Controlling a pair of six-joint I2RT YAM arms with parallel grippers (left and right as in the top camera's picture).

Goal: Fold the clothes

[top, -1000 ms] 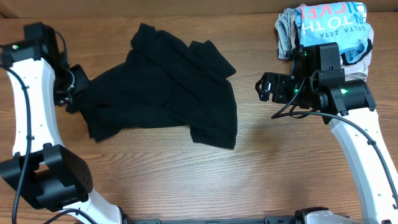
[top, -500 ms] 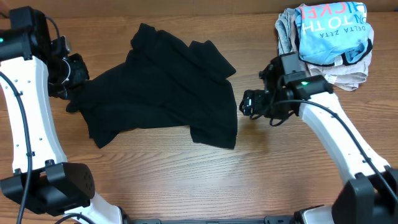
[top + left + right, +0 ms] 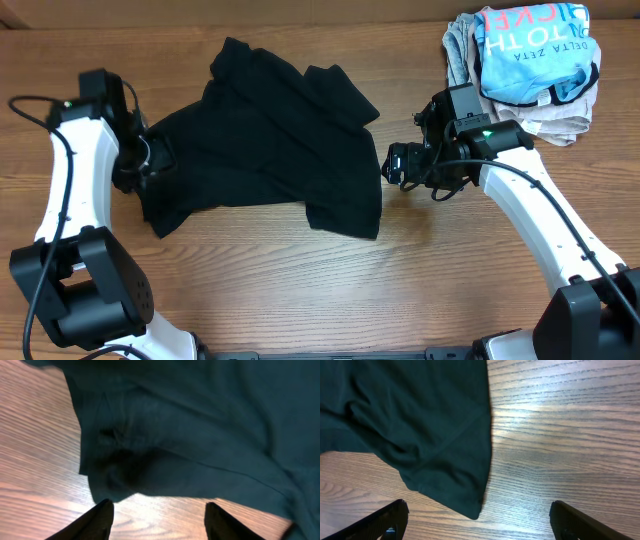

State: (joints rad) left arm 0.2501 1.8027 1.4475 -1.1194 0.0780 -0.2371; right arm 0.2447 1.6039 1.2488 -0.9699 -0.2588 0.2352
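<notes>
The black T-shirt (image 3: 265, 150) lay crumpled on the table (image 3: 450, 270), its long axis running side to side; its neck end could not be told. At its left edge the left gripper (image 3: 157, 510) held its jaws spread, empty. Just off its right hem, the right gripper (image 3: 479, 510) had its jaws wide apart.

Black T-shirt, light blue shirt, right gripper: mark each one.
black T-shirt (image 3: 260, 150), overhead view, middle of its body.
light blue shirt (image 3: 532, 55), overhead view, lettered front.
right gripper (image 3: 390, 165), overhead view, midway between its fingertips.
</notes>
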